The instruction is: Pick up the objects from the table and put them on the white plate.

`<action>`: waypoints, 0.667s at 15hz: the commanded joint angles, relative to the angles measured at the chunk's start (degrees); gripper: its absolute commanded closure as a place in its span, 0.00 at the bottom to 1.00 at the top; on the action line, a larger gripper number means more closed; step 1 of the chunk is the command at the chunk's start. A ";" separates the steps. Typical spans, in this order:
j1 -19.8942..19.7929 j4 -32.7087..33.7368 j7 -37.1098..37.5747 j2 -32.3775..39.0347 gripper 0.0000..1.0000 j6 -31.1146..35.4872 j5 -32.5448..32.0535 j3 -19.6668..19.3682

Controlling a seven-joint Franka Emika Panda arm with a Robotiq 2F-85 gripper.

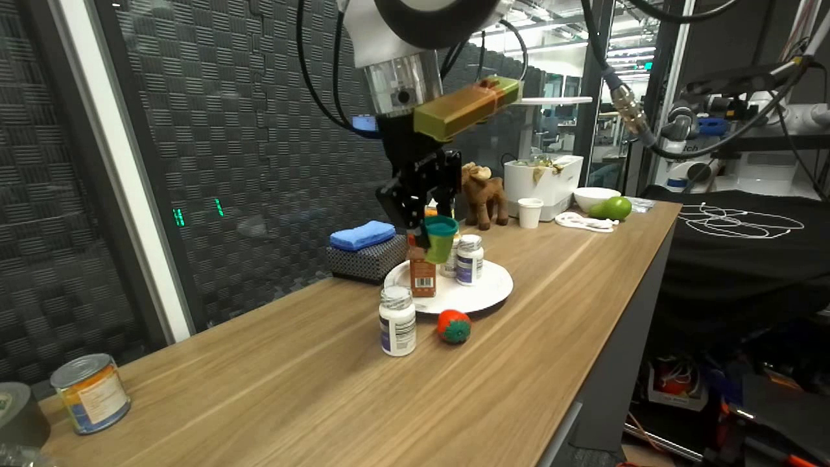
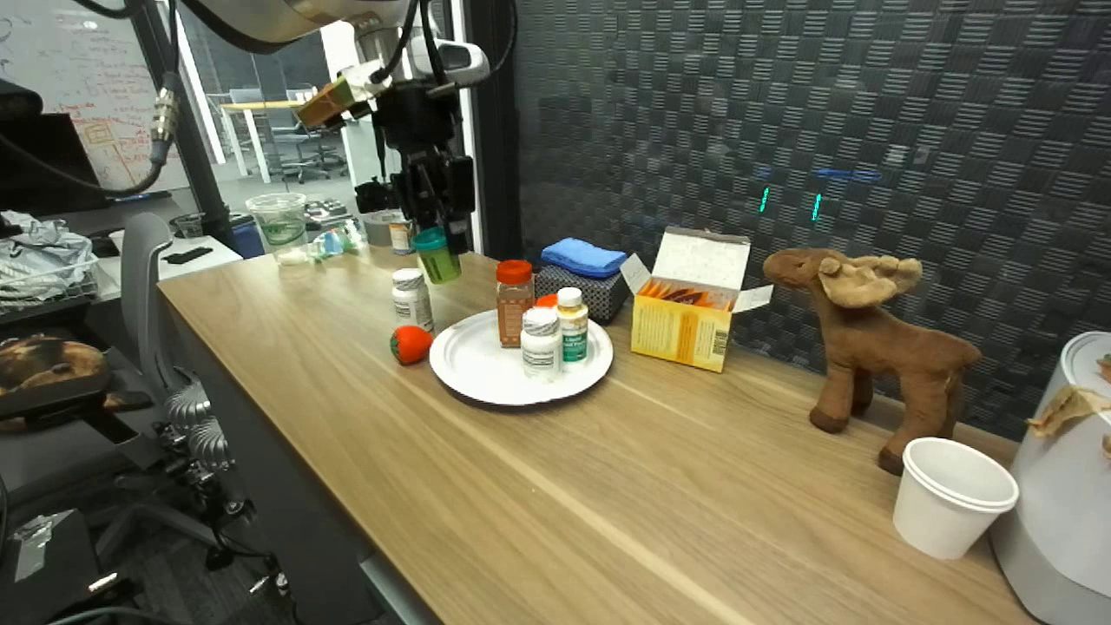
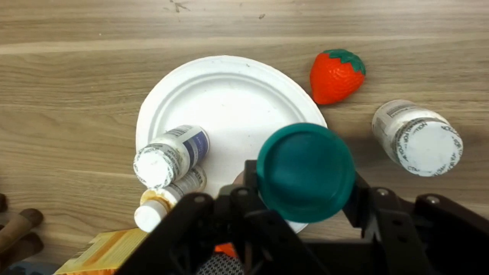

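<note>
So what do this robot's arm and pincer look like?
A smooth, rounded white arm has a curved black band, then a shiny silver cylinder. Loose black cables loop alongside. A boxy yellow-green and orange-brown attachment sits above the black, jointed pincer, which shows round screw heads.

Teal-topped green container (image 2: 437, 258) aloft, upright bottles (image 2: 514, 308) on white plate (image 2: 473, 358), in an exterior view strawberry (image 2: 411, 345) left, white bottle (image 2: 411, 301) standing farther

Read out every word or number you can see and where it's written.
"tch": background machine, start unclear.
"FOR": cap seal, white bottle beside the plate; rest unclear.
Too small or blurred: bottle labels, tin can, yellow box, whiteboard writing, glowing green marks.
</note>
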 commanded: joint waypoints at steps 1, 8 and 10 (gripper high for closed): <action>-2.16 -4.55 -1.03 -0.53 0.73 6.71 0.02 -0.06; -4.19 -2.98 -4.64 5.60 0.73 7.93 0.76 -0.61; -4.33 -2.63 -4.44 6.75 0.73 7.92 0.37 -1.07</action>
